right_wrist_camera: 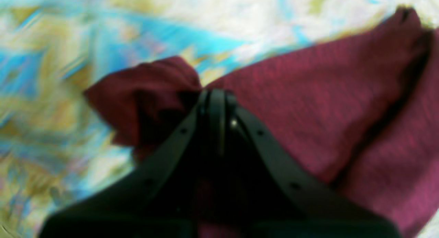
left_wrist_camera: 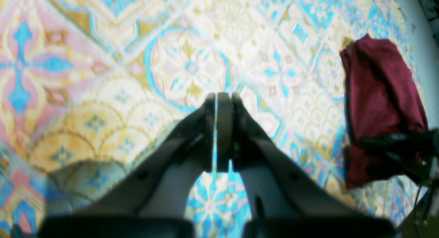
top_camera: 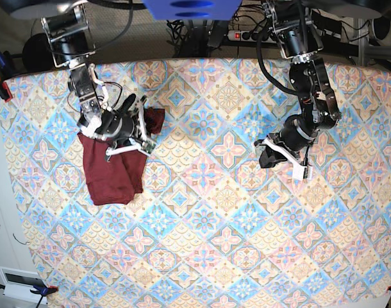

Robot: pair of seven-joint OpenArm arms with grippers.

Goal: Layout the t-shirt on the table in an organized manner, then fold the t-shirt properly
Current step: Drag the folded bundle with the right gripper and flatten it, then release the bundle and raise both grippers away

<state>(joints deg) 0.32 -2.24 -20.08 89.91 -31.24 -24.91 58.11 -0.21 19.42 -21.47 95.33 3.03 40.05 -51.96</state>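
While t-shirt (top_camera: 113, 168) lies bunched at far-left of bench (top_camera: 202, 256), layout step barely under way. Right gripper (right_wrist_camera: 215, 94) jaws clamped on maroon fold. Left gripper (left_wrist_camera: 219, 100) jaws closed, empty, well apart mid-bench. Next likely: lift and spread cloth flat, second corner needing left arm.

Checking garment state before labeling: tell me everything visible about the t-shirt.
The t-shirt is plain dark maroon, thin soft jersey, no print showing. It lies bunched into a compact, roughly folded heap, not spread out, near the table's far edge on the base view's left. One loose end pokes out toward the table's middle. The right gripper sits over it, shut, with cloth gathered at its tips. The left gripper is shut, well away, over bare tablecloth.
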